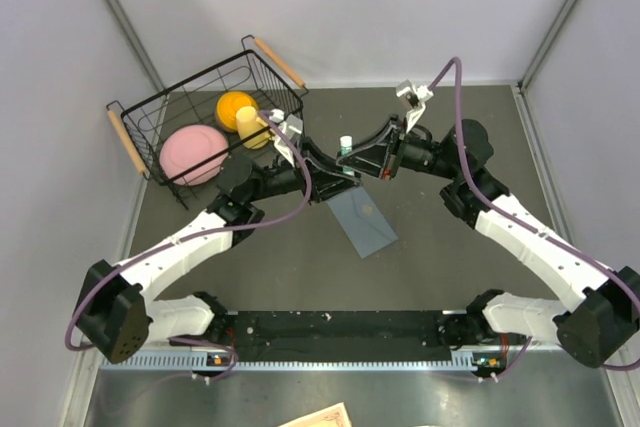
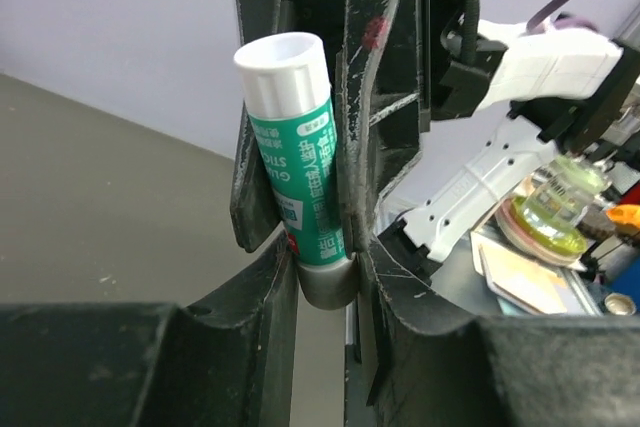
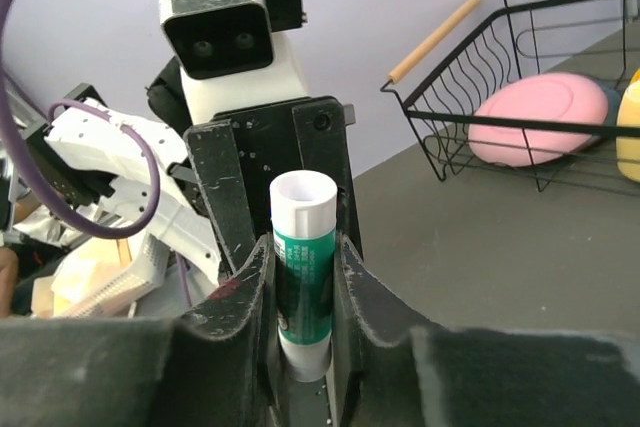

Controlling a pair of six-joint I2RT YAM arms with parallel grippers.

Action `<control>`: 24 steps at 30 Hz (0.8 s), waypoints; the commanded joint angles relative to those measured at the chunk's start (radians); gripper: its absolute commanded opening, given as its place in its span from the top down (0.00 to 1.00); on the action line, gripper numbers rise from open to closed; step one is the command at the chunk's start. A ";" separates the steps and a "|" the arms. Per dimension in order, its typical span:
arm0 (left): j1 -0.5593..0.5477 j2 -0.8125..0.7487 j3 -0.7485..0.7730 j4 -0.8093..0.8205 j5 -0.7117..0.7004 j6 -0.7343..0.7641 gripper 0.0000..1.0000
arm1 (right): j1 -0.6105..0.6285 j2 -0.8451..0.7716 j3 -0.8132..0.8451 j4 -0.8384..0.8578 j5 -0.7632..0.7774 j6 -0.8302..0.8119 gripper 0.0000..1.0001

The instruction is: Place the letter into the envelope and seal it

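Envelope [image 1: 362,227], one, flat, one glue stick [image 2: 300,172] seemingly in both jaws

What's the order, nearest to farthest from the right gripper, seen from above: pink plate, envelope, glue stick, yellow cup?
1. glue stick, in the right gripper
2. envelope, on the table below it
3. yellow cup, to the left
4. pink plate, farther left

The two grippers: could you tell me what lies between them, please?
A green-and-white glue stick, clamped by the left gripper and right gripper; both wrist views show it.
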 commanded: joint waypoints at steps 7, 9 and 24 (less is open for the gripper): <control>0.021 -0.143 -0.011 -0.139 0.282 0.382 1.00 | -0.070 -0.033 0.124 -0.209 -0.193 -0.128 0.14; 0.022 -0.157 0.000 -0.243 0.366 0.489 1.00 | -0.070 -0.033 0.191 -0.294 -0.290 -0.258 0.13; 0.021 -0.085 0.063 -0.165 0.569 0.360 1.00 | 0.073 -0.055 0.283 -0.429 -0.449 -0.543 0.12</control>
